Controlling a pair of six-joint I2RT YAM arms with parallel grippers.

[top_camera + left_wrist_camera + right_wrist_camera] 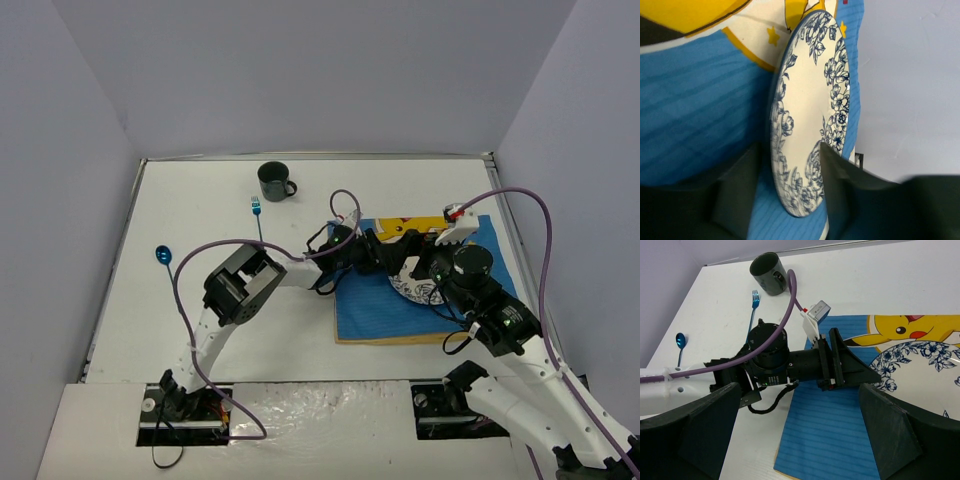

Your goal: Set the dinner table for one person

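A white plate with blue flowers (805,100) lies on the blue cartoon-printed mat (370,310) at the right of the dinner table (180,200). My left gripper (790,200) reaches across the mat to the plate's near rim. Its jaws stand parted around the rim: one finger lies over the plate's face, and mat shows between the other finger and the rim. In the top view both arms hide most of the plate (408,290). My right gripper (797,440) hovers open above the mat (840,435) with nothing between its fingers, looking at the left gripper (860,372) and the plate (920,370).
A dark mug (274,181) stands at the back of the table. A blue-handled fork (257,215) lies just in front of it, and a blue spoon (163,255) lies near the left edge. Walls close in the table on three sides.
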